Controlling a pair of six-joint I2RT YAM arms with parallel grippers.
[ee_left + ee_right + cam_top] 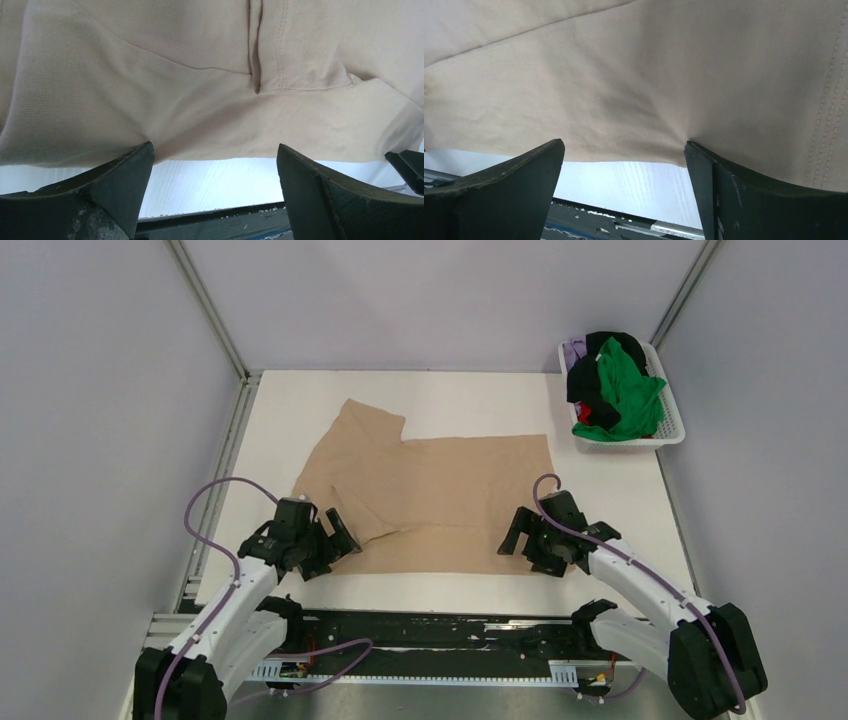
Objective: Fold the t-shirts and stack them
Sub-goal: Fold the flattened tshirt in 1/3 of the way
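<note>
White table (pixel 300 400), left hand (pixel 215 150) and right hand (pixel 624 145) wide open at tan t-shirt (pixel 440 490)

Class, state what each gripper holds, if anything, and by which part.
Nothing: the left gripper and right gripper are open at the tan shirt's near edge.

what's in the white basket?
The basket holds a green shirt on top, a black shirt beside it, red cloth at the near edge, pale purple cloth far left. Whatever lies beneath is covered.
</note>
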